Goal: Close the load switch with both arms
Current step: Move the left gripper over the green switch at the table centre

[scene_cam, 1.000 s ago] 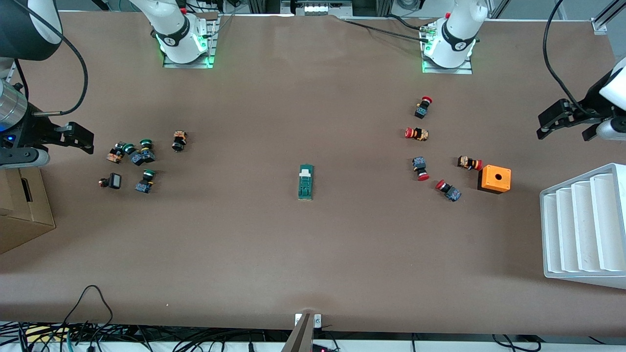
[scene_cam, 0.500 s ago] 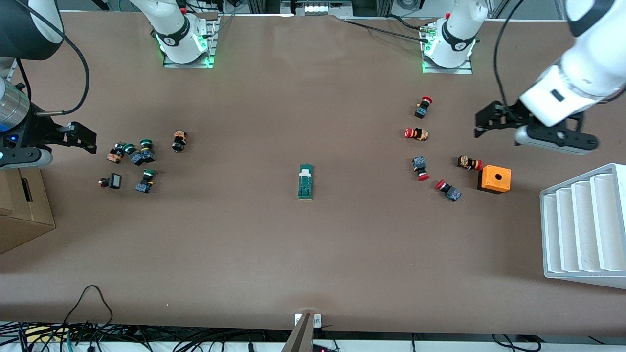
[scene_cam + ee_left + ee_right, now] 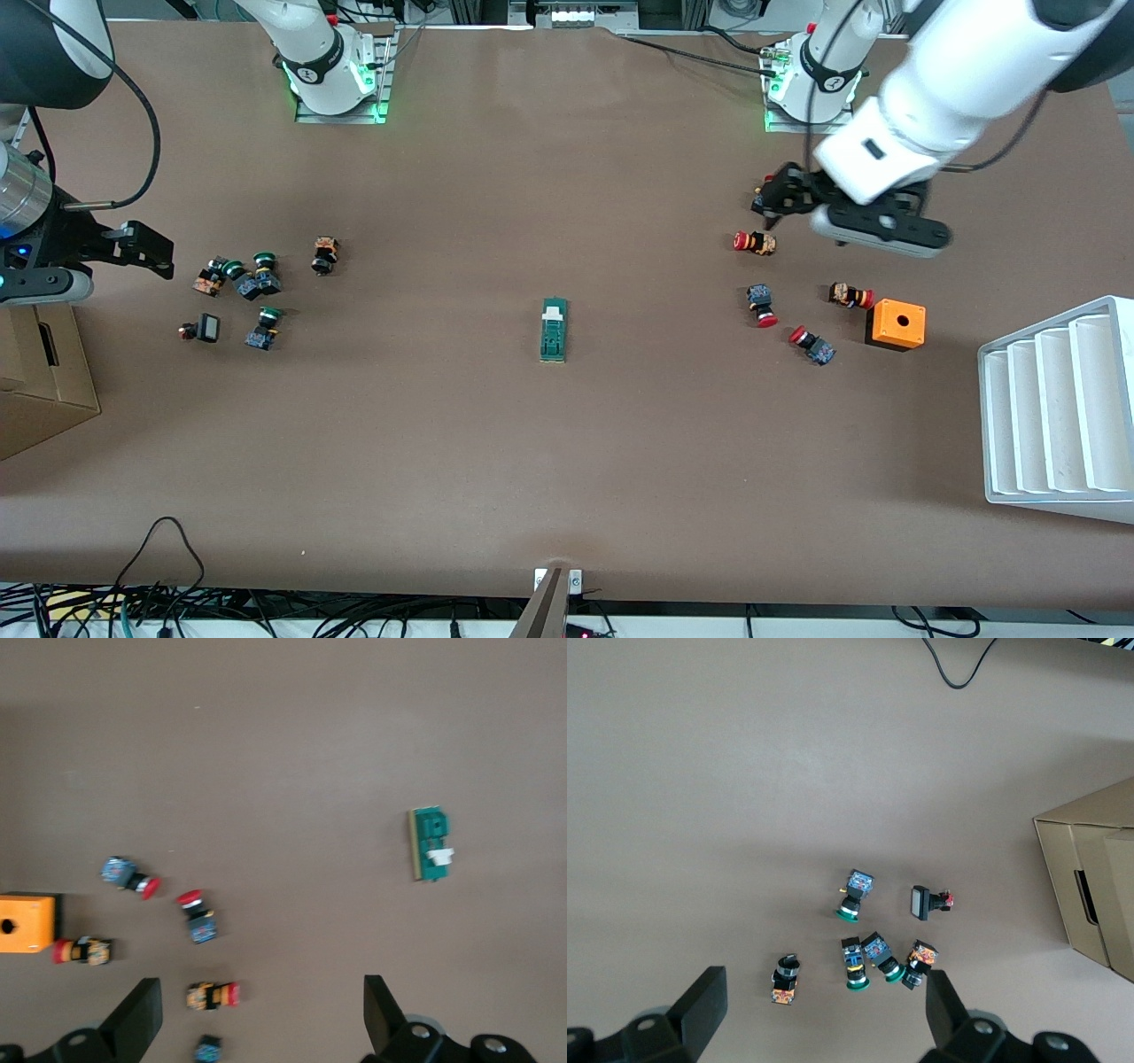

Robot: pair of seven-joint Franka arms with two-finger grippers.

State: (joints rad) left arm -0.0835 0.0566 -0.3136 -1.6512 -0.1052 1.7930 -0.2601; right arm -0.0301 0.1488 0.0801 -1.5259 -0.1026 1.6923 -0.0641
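Note:
The load switch [image 3: 554, 330], a narrow dark-green block with a white sliding piece at the end toward the robots' bases, lies flat at the middle of the table; it also shows in the left wrist view [image 3: 431, 843]. My left gripper [image 3: 781, 197] hangs open and empty over the red-capped push buttons, well off from the switch toward the left arm's end; its own view shows wide-apart jaws [image 3: 261, 1001]. My right gripper [image 3: 149, 250] hovers open and empty beside the green-capped buttons at the right arm's end [image 3: 824, 992].
Red-capped buttons [image 3: 755, 242] and an orange box with a hole [image 3: 896, 324] lie toward the left arm's end, next to a white ribbed tray [image 3: 1059, 408]. Green-capped buttons [image 3: 257, 283] and a cardboard box [image 3: 40, 372] sit at the right arm's end.
The left arm has swung in from the table's end toward the middle and now hangs over the red-capped buttons. The right arm has barely moved. The switch lies as before.

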